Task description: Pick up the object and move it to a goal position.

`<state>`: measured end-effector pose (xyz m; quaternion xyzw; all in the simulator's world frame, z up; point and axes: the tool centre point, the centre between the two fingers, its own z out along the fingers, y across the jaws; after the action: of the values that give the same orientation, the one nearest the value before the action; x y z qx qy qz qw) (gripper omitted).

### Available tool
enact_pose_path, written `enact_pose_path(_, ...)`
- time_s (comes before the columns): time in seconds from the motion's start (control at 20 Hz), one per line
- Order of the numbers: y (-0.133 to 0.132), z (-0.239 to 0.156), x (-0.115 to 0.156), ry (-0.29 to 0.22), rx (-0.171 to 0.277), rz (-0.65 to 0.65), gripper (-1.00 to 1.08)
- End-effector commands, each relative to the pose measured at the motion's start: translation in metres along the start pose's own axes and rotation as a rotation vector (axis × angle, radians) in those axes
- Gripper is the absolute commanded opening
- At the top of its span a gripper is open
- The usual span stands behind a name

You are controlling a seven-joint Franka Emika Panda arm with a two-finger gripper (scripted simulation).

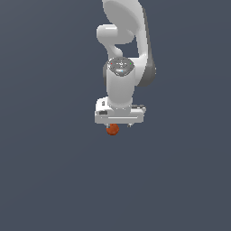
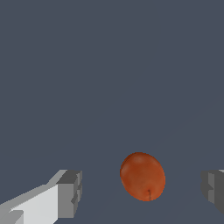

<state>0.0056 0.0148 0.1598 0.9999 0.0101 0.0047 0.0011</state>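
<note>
In the exterior view we see a white robot arm point(image 1: 122, 58) reaching down from the top of the frame over a plain dark blue-grey surface point(image 1: 49, 171). Its wrist points straight down and ends in a flat white hand block. The gripper point(image 1: 118, 126) sits at the bottom edge of that block; its fingers are mostly hidden from this angle. A small reddish-orange ball point(image 1: 112, 130) shows just beneath the block, toward the exterior view's left of its middle. We cannot tell from here whether the ball touches a finger.

In the wrist view we look down past the gripper point(image 2: 142, 190) at the same flat surface point(image 2: 109, 65). Two grey fingertips point(image 2: 70, 193) stand far apart at opposite sides of the frame. The ball point(image 2: 142, 176) lies between them with clear gaps on both sides, about as near to one fingertip as to the other. A short dark seam marks its skin. The jaws are spread wide and hold nothing.
</note>
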Motion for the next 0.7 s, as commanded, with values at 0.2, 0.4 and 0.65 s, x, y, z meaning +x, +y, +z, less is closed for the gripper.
enact_pose_path(0.2,0.0025,-0.0024,0.0006,0.001,0.003,-0.003,1.0)
enact_pose_path(0.4,0.0069,-0.0074,0.0019,0.002,0.007,-0.017,1.0)
enact_pose_path(0.65,0.0074,-0.0088,0.0025,0.002,0.008,-0.026,1.0)
